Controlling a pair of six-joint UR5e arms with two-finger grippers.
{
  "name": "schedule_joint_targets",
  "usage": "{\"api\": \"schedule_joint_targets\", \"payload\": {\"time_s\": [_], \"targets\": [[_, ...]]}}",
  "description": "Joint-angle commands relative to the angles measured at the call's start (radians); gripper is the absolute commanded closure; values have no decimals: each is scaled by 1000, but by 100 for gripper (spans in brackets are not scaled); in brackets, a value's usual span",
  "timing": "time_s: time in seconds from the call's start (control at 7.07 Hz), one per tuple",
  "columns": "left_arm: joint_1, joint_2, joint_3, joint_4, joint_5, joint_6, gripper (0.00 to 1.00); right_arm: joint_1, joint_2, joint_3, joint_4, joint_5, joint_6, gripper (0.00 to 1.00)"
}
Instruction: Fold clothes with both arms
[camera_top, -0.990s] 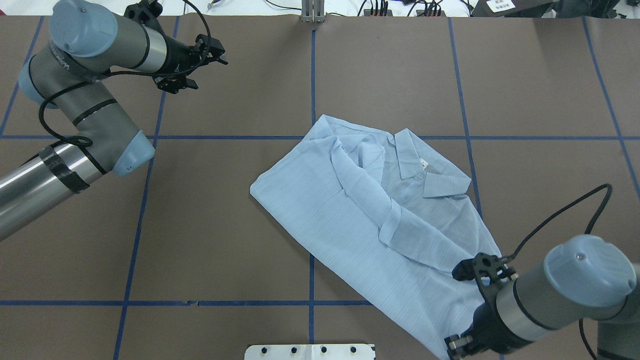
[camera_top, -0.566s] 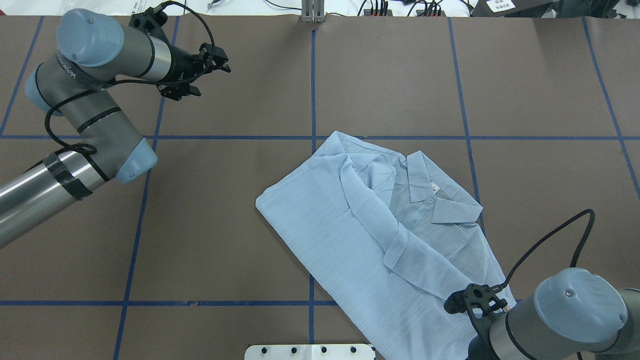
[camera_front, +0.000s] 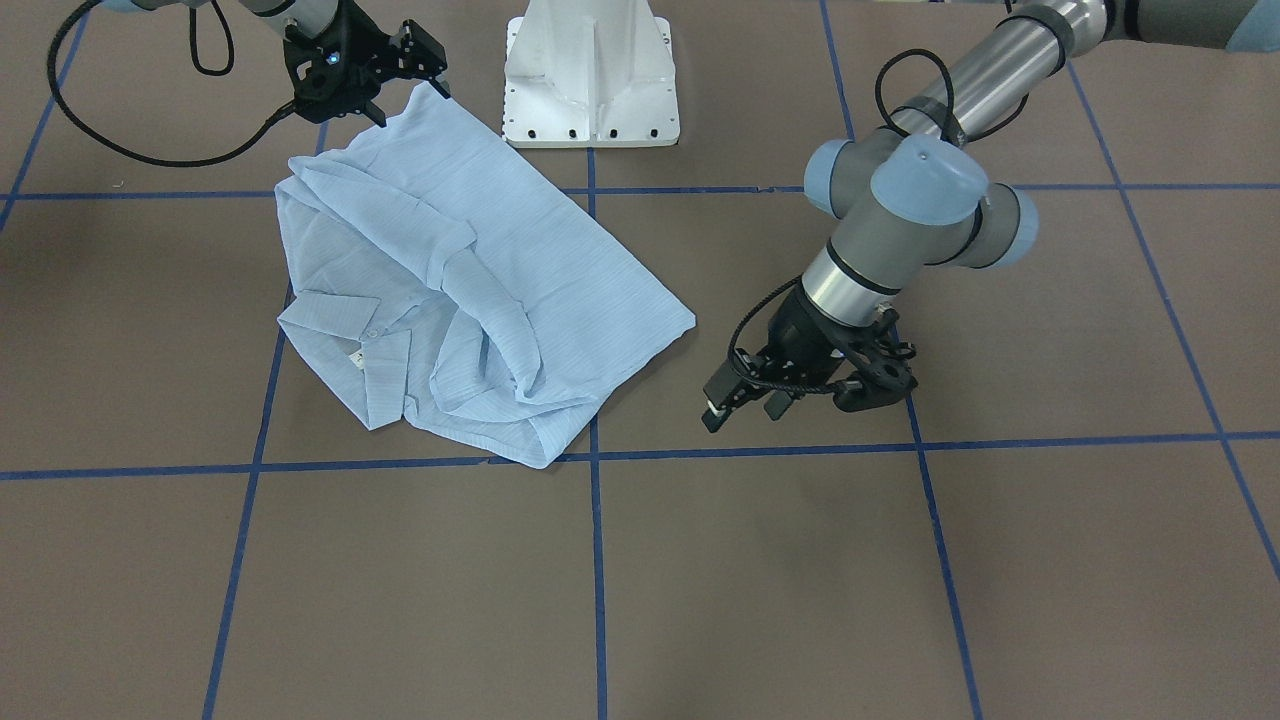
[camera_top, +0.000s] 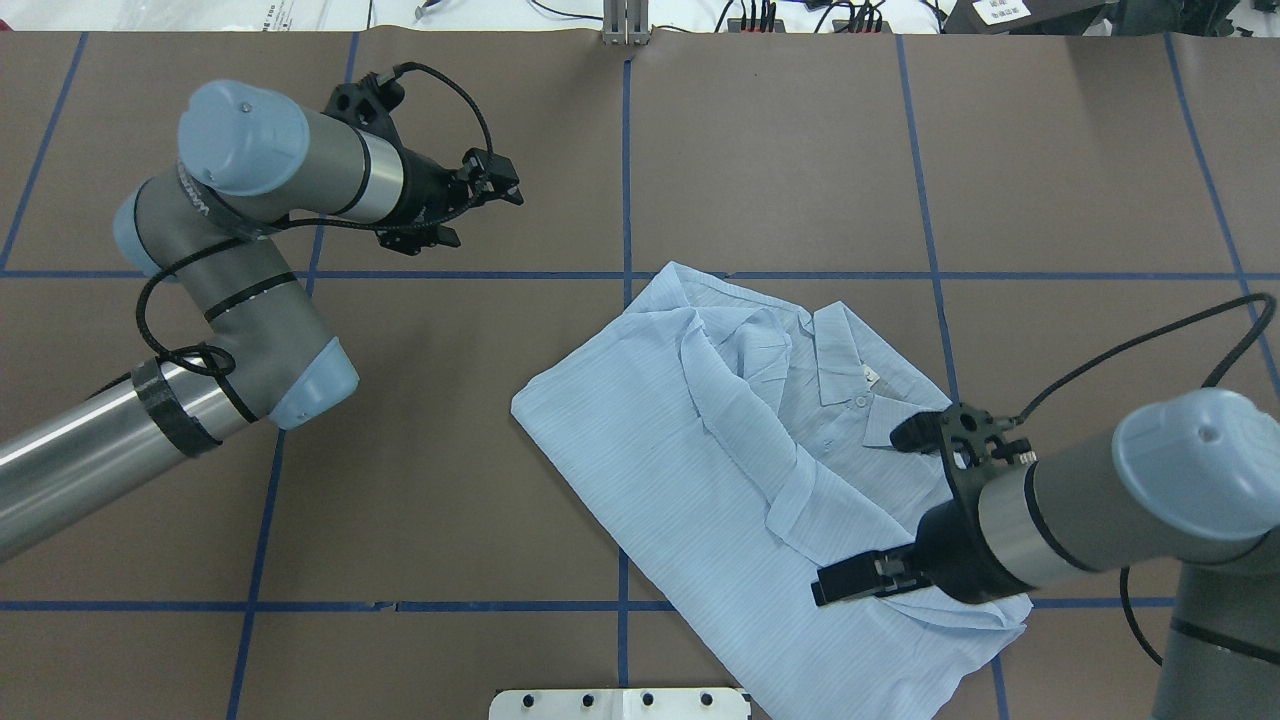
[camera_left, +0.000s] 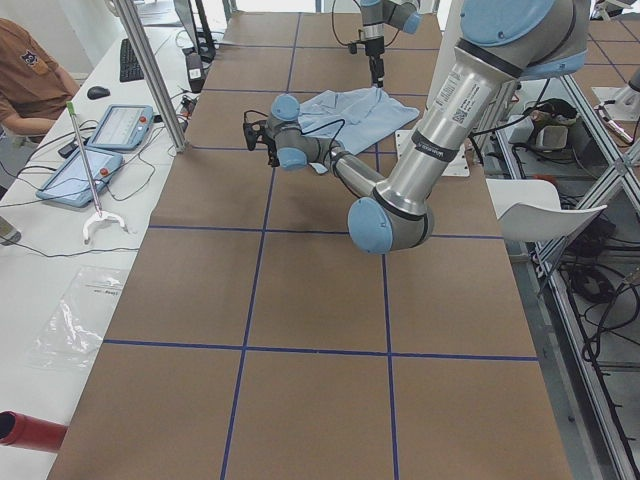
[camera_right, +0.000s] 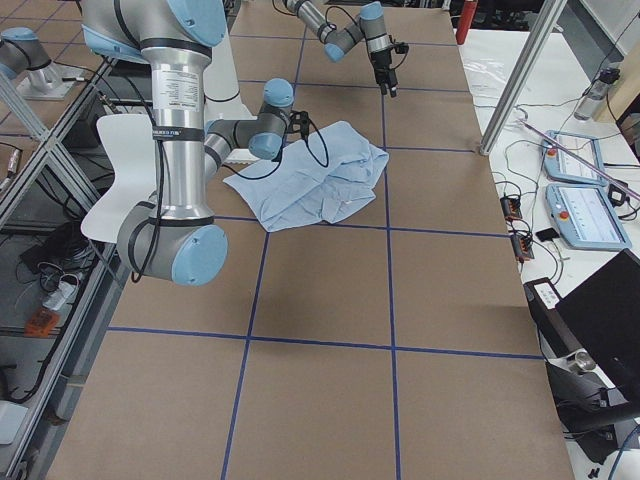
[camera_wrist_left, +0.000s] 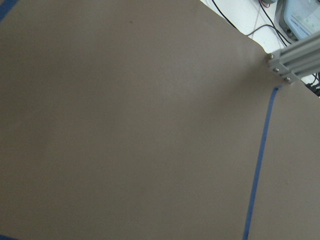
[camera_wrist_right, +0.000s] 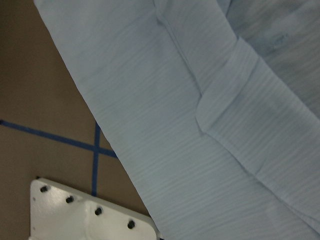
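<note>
One light-blue striped shirt (camera_top: 700, 470) lies crumpled and partly folded on the brown bench (camera_top: 420, 480), to the robot's right of the centre line. Its collar (camera_top: 850, 360) points away from the robot and its hem end lies close to the white pedestal base (camera_front: 590, 70). One small white neck label (camera_top: 870, 375) shows inside the collar.

There are two arms and two hands. The right hand (camera_top: 838, 588) hovers over the hem end of the shirt, on the side near the robot. In the front-facing view its fingers look spread, with a corner of cloth just beside one of them. The right wrist view shows cloth lying flat below, with none of it gripped.

The left hand (camera_front: 745, 410) hangs over bare bench, well apart from the shirt and beyond its left edge. Its fingers are apart and hold nothing.

Blue tape lines (camera_top: 450, 274) divide the bench into squares.
</note>
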Motion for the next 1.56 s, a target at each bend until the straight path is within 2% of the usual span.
{"api": "schedule_joint_targets", "payload": {"time_s": [0.0,0.28,0.57,0.71,0.85,0.99,1.27,1.41], "targets": [[104,2,-84,135,10,-5,1,116,75,0,0,-33,-1,0],[200,-7,-130,362,109,-11,1,116,89,-4,0,-71,-1,0],[245,5,-121,375,131,-31,2,116,91,-5,0,-84,-1,0],[256,5,-118,375,129,-34,6,118,91,-5,0,-84,-1,0],[265,6,-118,375,129,-34,14,118,91,-5,0,-84,-1,0],[268,5,-117,374,129,-34,31,119,91,-7,0,-84,-1,0],[268,8,-114,373,129,-29,36,119,89,-8,0,-84,-1,0],[268,6,-117,373,128,-28,55,122,89,-8,0,-85,-1,0]]}}
